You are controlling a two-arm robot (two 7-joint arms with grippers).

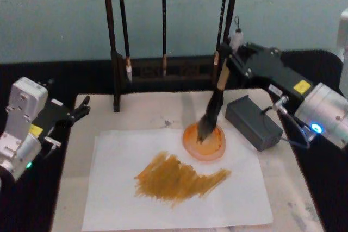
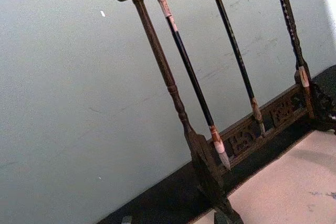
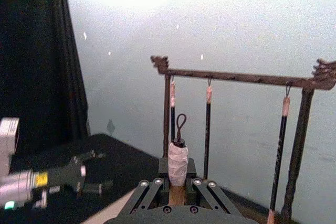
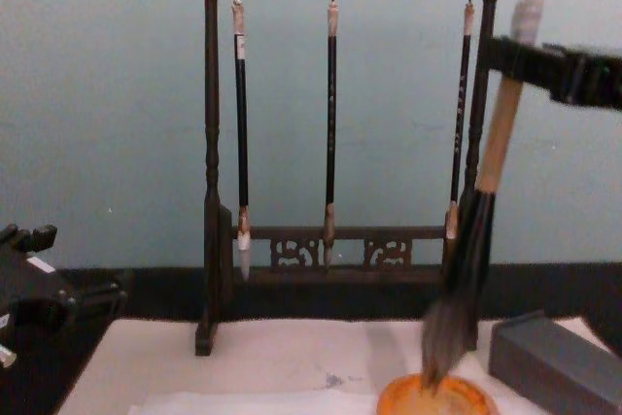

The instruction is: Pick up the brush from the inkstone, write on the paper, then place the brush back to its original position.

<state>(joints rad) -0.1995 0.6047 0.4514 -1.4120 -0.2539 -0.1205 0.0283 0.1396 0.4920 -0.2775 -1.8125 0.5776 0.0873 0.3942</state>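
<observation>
Ochre-smeared paper [image 1: 179,199] leaves bare mat [image 1: 73,167] at its left. Right gripper [image 1: 231,61] clamps the brush [image 1: 215,103] near its cap. The tuft hides part of the orange dish [image 1: 217,148], grey box [image 1: 253,120] just beside. Left gripper [image 1: 81,107] rests, fingers apart, at the mat's left edge.

Head above, chest level, both facing rack [image 4: 209,143]

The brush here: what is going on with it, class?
The right gripper holds the brush by its handle, tilted, with the tuft down at the orange dish. The paper already bears ochre strokes. The left gripper sits idle on the left, open.
</observation>
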